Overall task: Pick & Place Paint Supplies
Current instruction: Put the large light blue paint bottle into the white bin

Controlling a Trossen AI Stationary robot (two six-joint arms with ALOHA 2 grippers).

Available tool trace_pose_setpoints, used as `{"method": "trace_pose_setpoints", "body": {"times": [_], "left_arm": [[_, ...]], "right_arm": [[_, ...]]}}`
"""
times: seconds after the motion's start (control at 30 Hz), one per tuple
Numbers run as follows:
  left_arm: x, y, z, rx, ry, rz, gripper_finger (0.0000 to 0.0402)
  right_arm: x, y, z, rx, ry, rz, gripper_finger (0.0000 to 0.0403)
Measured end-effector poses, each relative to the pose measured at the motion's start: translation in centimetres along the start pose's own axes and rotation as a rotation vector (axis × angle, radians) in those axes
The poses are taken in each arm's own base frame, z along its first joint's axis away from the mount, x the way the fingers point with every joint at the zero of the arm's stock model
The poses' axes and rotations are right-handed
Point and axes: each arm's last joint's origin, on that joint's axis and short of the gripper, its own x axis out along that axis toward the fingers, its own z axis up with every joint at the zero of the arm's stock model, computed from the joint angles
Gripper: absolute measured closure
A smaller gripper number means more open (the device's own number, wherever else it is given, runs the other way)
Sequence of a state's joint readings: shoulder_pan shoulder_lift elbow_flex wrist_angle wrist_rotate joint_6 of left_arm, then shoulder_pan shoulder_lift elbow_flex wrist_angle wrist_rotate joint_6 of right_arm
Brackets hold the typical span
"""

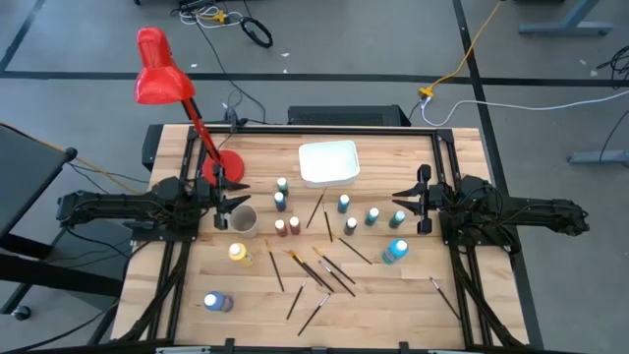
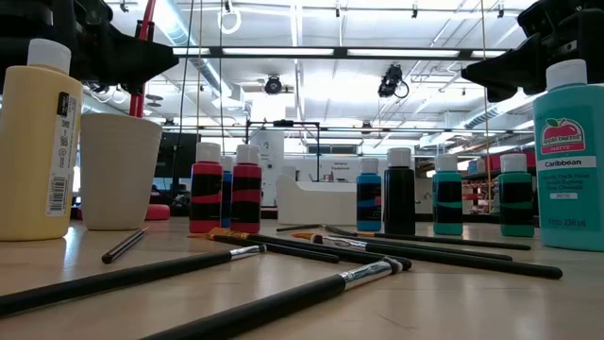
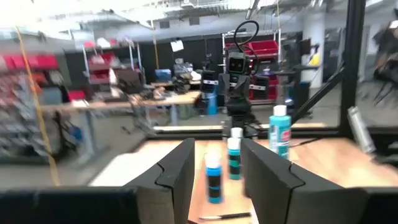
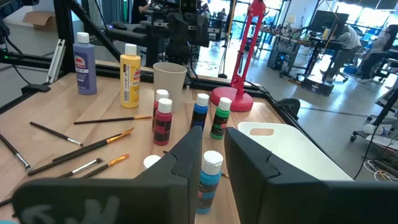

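Open workshop behind; wooden tabletop (image 1: 393,295) strewn with paint bottles (image 1: 344,204) standing upright and paintbrushes (image 1: 324,272) lying flat mid-table, apparently laid out for picking. White tray (image 1: 327,163) waiting at the far edge, probably the drop spot. Left hand (image 1: 228,197) and right hand (image 1: 408,202) hovering at either side, partly open, holding nothing, bottles between them and apart from both.

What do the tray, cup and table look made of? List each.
Tray: likely plastic, smooth matte white with rounded moulded rim.
Cup: unclear, paper or plastic; dull beige, thin wall.
Table: wood, light with visible plank seams and grain.
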State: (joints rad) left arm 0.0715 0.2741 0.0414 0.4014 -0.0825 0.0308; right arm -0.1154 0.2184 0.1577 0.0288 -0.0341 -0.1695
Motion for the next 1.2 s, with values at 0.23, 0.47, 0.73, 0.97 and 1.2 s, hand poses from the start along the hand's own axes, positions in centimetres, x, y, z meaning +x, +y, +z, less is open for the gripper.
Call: {"method": "trace_pose_setpoints", "body": {"times": [0.23,0.47,0.73,0.97,1.2], "left_arm": [[0.0,-0.2,-0.2,-0.189,0.023,-0.064,0.0262],[0.0,-0.2,-0.2,-0.209,0.024,-0.083,0.0262],[0.0,-0.2,-0.1,-0.258,0.022,-0.066,0.0262],[0.0,-0.1,0.1,-0.215,-0.005,-0.053,0.0262],[0.0,-0.1,0.1,-0.211,-0.005,-0.053,0.0262]], "right_arm": [[0.0,0.0,0.0,0.000,0.000,0.000,0.0328],[0.0,0.0,0.0,0.000,0.000,0.000,0.0328],[0.0,0.0,0.1,-0.088,-0.010,-0.003,0.0328],[0.0,-0.1,0.8,-0.142,-0.084,-0.014,0.0328],[0.0,0.1,1.1,0.115,-0.123,0.077,0.0328]]}}
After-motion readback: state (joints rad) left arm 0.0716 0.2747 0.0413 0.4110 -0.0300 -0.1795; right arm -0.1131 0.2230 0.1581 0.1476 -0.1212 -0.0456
